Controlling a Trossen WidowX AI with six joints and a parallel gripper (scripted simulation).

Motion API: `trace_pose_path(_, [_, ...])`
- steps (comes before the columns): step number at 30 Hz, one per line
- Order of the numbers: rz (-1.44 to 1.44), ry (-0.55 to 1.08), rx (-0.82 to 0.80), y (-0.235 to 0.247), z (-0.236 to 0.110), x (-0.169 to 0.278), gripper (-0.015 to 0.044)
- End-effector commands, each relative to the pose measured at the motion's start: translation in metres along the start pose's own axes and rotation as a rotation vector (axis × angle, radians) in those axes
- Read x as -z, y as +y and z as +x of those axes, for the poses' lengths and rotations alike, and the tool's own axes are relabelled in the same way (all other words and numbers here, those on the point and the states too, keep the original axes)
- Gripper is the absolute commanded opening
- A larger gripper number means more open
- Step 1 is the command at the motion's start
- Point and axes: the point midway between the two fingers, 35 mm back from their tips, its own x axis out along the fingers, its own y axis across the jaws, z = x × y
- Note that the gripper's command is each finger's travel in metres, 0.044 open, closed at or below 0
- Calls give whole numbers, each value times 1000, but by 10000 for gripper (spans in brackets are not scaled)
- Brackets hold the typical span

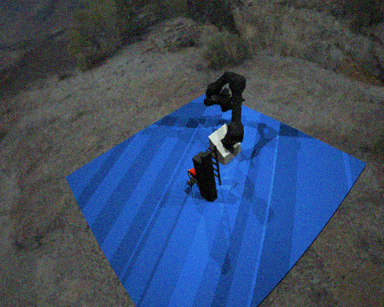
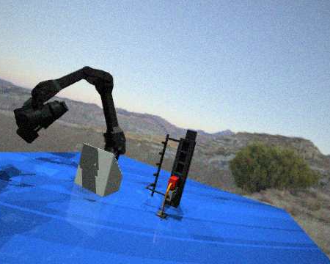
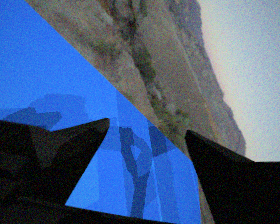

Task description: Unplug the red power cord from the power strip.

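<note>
A black power strip (image 1: pixel 206 180) (image 2: pixel 183 162) stands upright on the blue mat (image 1: pixel 286 201) (image 2: pixel 62 224) (image 3: pixel 40 60). The red plug (image 1: pixel 192 172) (image 2: pixel 173 182) sits in a low socket of the strip. Its thin cord (image 2: pixel 166 199) hangs down to the mat. My gripper (image 1: pixel 209 101) (image 2: pixel 23 133) (image 3: pixel 147 128) is open and empty. It hangs high in the air, far from the strip, on the other side of the arm's base. In the wrist view only the mat's edge and the hillside show between the fingers.
The arm stands on a white wedge-shaped block (image 1: pixel 219 143) (image 2: pixel 99 171) close to the strip. A thin black ladder-like rack (image 1: pixel 216 167) (image 2: pixel 159 166) stands beside the strip. Rough ground surrounds the mat.
</note>
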Motion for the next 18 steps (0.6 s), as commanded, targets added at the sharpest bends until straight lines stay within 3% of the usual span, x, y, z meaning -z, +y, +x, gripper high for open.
trace_pose_path(1, [8,7,-4,1,-1,1,374])
trace_pose_path(3, [66,62,-38,5,-6,5,321])
trace_pose_path(9, [101,101,-207,11,-79,15,164])
trace_pose_path(18, [7,82,-508,24,-185,53,160])
